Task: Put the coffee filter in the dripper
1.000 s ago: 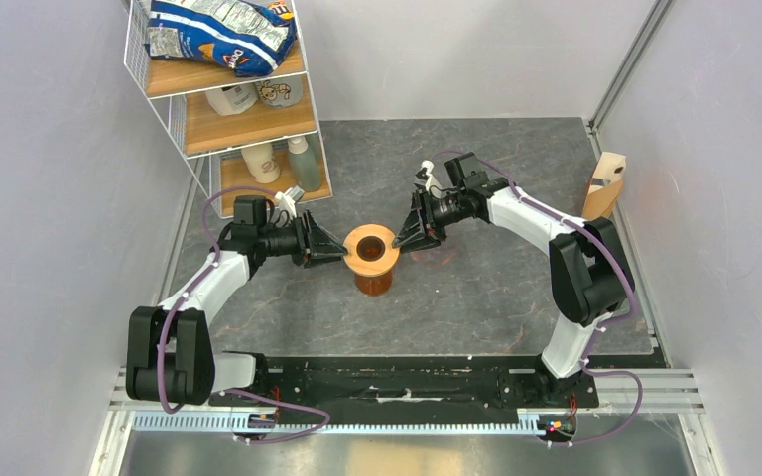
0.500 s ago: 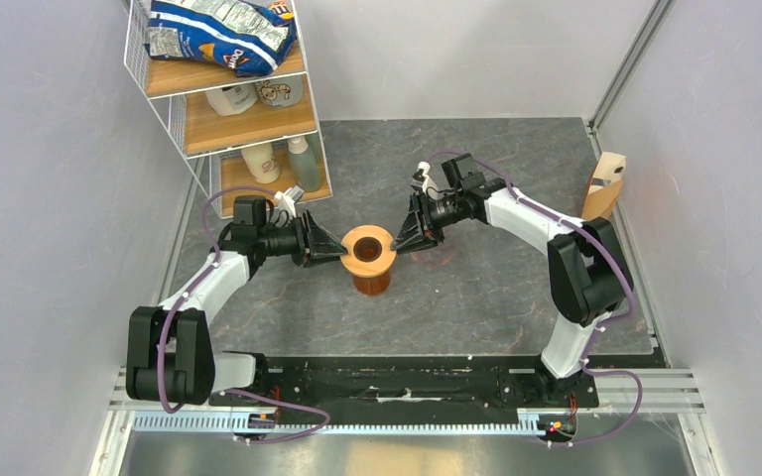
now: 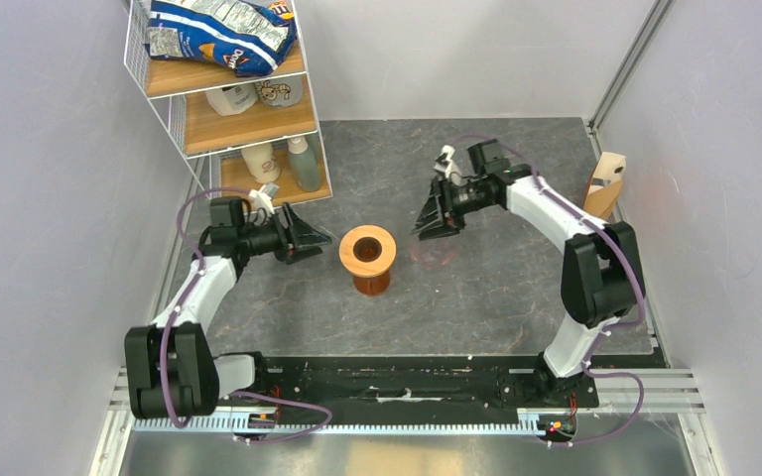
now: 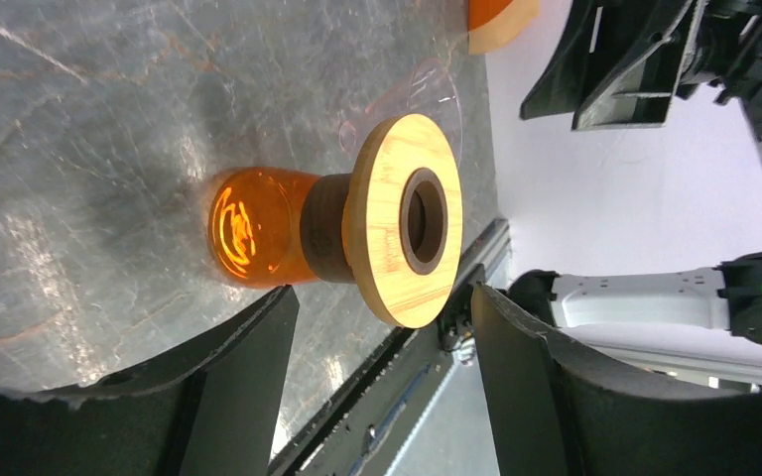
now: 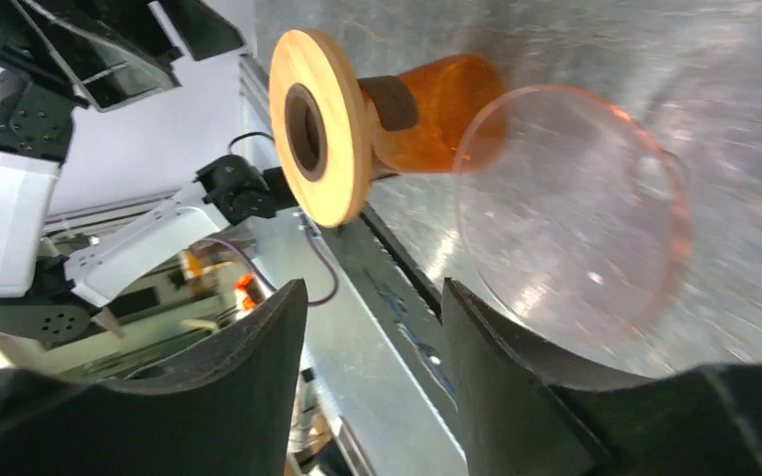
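Note:
The dripper (image 3: 368,248), a light-wood ring with a dark centre hole, sits on an amber glass vessel (image 3: 372,281) mid-table. It also shows in the left wrist view (image 4: 404,220) and the right wrist view (image 5: 315,129). Nothing lies in its hole. My left gripper (image 3: 322,238) (image 4: 384,327) is open and empty, a short way left of the ring. My right gripper (image 3: 423,224) (image 5: 372,297) is open and empty, up and right of it. A tan-brown sheet, seemingly the coffee filter (image 3: 598,202), stands in a pale wooden stand (image 3: 610,169) at the far right edge.
A clear pinkish glass disc (image 3: 435,254) (image 5: 571,213) lies on the table just right of the vessel, under my right gripper. A white wire shelf (image 3: 228,99) with bottles and a snack bag stands at the back left. Walls close both sides.
Both grippers have drawn back from the dripper: the left one to the left, the right one up and to the right. The dripper has not moved.

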`<state>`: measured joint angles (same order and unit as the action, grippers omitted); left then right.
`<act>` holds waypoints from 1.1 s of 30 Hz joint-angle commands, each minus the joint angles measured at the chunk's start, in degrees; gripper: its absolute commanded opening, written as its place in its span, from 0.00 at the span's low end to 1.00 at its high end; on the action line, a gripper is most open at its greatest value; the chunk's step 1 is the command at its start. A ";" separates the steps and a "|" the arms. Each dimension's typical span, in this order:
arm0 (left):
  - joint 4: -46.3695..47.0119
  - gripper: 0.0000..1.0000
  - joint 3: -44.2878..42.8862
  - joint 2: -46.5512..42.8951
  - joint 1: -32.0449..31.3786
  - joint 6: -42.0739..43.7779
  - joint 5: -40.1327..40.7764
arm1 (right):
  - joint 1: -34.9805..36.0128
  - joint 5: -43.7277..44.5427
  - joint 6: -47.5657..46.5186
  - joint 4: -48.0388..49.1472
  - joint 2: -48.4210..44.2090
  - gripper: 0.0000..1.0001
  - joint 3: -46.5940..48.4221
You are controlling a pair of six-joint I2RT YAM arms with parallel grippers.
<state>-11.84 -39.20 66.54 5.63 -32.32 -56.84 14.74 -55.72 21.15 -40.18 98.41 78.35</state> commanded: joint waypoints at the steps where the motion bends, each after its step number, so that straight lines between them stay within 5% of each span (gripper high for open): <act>1: -3.93 0.73 -4.06 -4.94 0.74 6.59 2.20 | -5.80 6.35 -18.26 -16.86 -4.29 0.63 5.82; 6: -5.98 0.77 -5.77 -8.14 0.76 9.95 5.28 | -6.31 16.11 -25.71 -22.84 -2.04 0.72 7.15; 16: -6.01 0.78 -3.84 -15.58 0.72 9.51 7.03 | -4.81 17.05 -23.49 -19.45 4.65 0.65 7.17; 30: -3.92 0.78 -3.25 -15.14 0.79 7.26 6.37 | 1.10 27.01 -20.11 -15.00 10.28 0.47 8.14; 33: -3.39 0.78 -3.08 -15.27 0.80 7.06 6.39 | 1.21 27.24 -19.68 -15.21 10.89 0.29 8.29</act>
<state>-17.82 -42.65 51.37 6.09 -24.84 -50.41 15.97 -31.11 0.25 -56.47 108.88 84.55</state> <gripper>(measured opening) 0.779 0.422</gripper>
